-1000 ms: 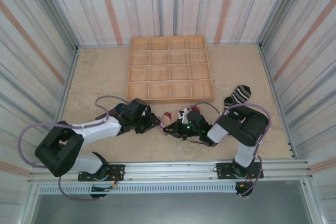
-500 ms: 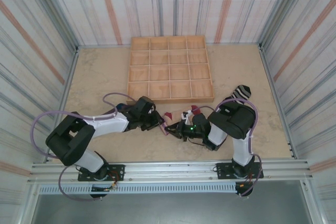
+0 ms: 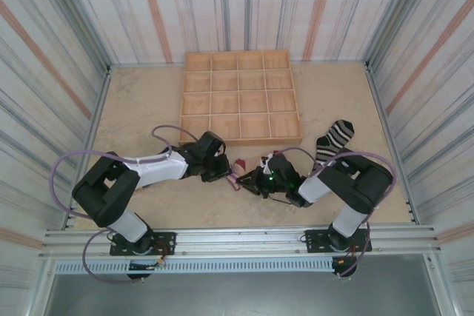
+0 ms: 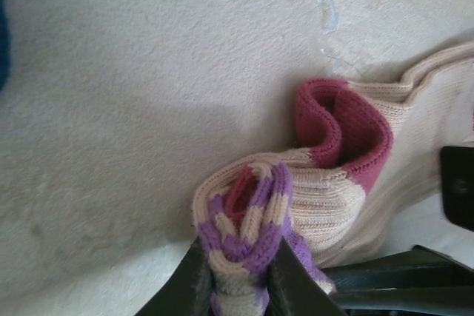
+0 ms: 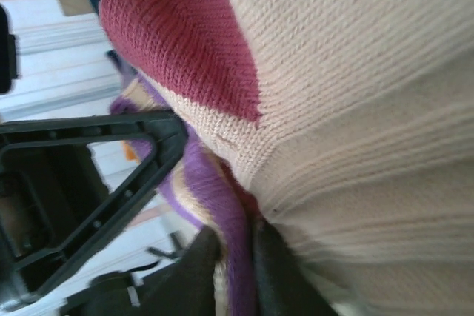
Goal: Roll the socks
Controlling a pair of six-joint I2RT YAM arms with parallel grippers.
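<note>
Left tool (image 4: 237, 280) clenches the purple-striped cuff of the peach sock (image 4: 329, 194); right tool (image 5: 233, 257) pinches the same bunched, red-heeled fabric. It lies midway along the near edge of the tabletop (image 3: 144, 109). A second ago the left tool sat slightly farther left of it.

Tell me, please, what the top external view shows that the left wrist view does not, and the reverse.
Top external: the wooden grid tray and the black-and-white striped sock near the tray's right front corner. Left wrist: the left gripper pinching purple-and-cream striped knit fabric, seen close up. Both: the peach ribbed sock with a dark-red patch on the beige table.
</note>
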